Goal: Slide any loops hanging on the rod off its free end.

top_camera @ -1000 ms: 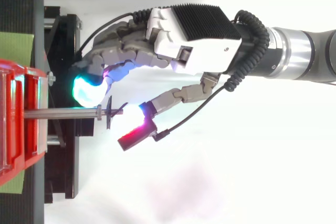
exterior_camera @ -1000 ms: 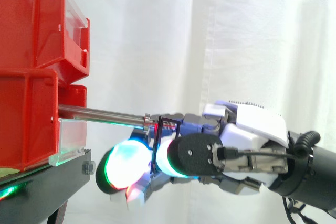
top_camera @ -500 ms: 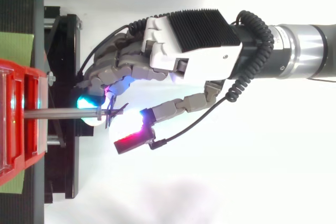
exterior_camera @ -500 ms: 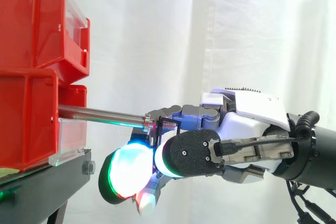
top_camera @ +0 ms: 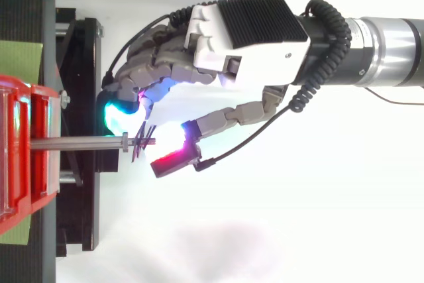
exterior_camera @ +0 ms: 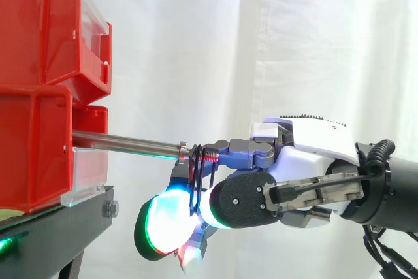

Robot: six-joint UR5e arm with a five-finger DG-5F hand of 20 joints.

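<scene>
a big white curtain [exterior_camera: 196,44] hangs behind everything. on the left of the side view, two red bins [exterior_camera: 39,37] sit one on top of the other on a black stand [exterior_camera: 59,233]. the lower bin has a clear front plate [exterior_camera: 88,168]. the robot arm [top_camera: 391,57] comes in from the right side in both views. at its end is the hand [exterior_camera: 307,161], white and grey with a black ribbed back in the top view. the hand is right at the free end of the rod, partly around it and partly under it. i cannot tell if the hand has hold of anything or is just close to it. the rod [exterior_camera: 124,142] is thin and shiny. it sticks out of the lower red bin, just above the clear plate, and points to the right with a little tilt down. near its tip it has a small ring and then a bit that looks like a screw. the loops [exterior_camera: 196,174] are thin and black. they hang on that screw bit at the very end of the rod, bunched close together, and they drop straight down in front of the hand. in the top view the loops [top_camera: 140,144] look like short dark lines across the tip of the rod.
</scene>
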